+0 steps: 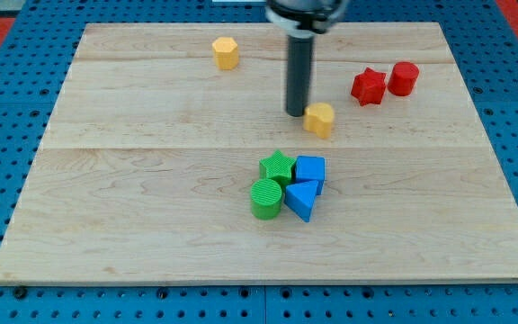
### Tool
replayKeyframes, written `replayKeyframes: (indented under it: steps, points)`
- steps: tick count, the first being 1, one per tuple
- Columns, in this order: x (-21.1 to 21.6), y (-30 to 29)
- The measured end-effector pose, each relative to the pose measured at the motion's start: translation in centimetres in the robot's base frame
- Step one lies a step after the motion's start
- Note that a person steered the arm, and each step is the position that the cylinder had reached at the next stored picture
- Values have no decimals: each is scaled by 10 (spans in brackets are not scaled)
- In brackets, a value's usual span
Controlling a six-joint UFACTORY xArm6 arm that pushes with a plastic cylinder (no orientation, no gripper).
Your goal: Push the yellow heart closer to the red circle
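The yellow heart [320, 119] lies on the wooden board, right of centre. My tip [296, 112] stands just left of it, touching or nearly touching its left side. The red circle [404, 78] is a red cylinder toward the view's upper right. A red star [368, 86] sits right beside it on its left, between the heart and the circle.
A yellow hexagon [226, 52] sits near the view's top, left of the rod. A cluster lies below centre: green star [278, 166], green cylinder [265, 198], blue cube [310, 169], blue triangle [302, 199]. The board's edge [268, 279] meets a blue pegboard.
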State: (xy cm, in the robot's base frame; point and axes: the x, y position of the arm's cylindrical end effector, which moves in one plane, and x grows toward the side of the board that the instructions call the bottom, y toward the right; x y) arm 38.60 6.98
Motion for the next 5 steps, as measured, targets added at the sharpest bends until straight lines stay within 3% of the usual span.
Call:
replayKeyframes:
  steps: [1, 3, 4, 5]
  points:
    - [1, 8]
    - [20, -39]
    - [39, -28]
    - [40, 36]
